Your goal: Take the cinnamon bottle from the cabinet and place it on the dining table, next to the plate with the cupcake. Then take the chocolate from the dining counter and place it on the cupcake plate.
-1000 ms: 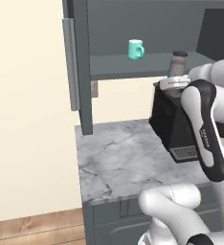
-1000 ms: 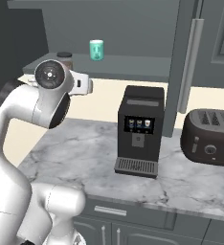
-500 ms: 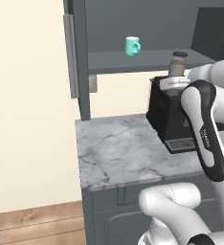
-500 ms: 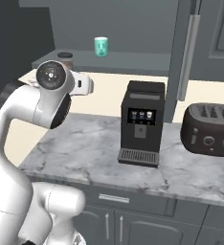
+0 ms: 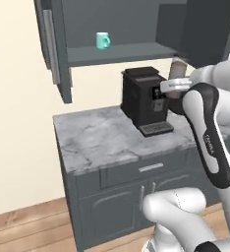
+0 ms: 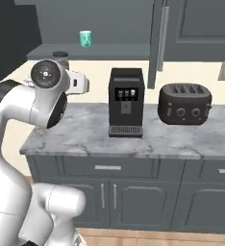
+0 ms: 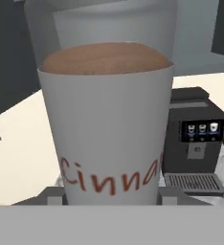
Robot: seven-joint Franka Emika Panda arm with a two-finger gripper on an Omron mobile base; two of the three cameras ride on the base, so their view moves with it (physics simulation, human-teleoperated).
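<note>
jaws: clamped on cinnamon bottle [image 7: 106,119], held upright.
step: carry to dining table.
how: keep bottle level, clear coffee machine [image 6: 126,102] w/ margin.

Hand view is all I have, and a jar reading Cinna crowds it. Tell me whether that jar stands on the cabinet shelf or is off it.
Observer: Off it. In the left base view the cinnamon bottle hangs in the gripper, by the right end of the cabinet shelf, above the counter.
Operator: Name what sits on the shelf.
Observer: A teal mug, upright, well to the left of the bottle.
Operator: Say what stands past the coffee machine.
Observer: In the right base view, a dark toaster stands on the counter to the right of the coffee machine, apart from it.
</note>
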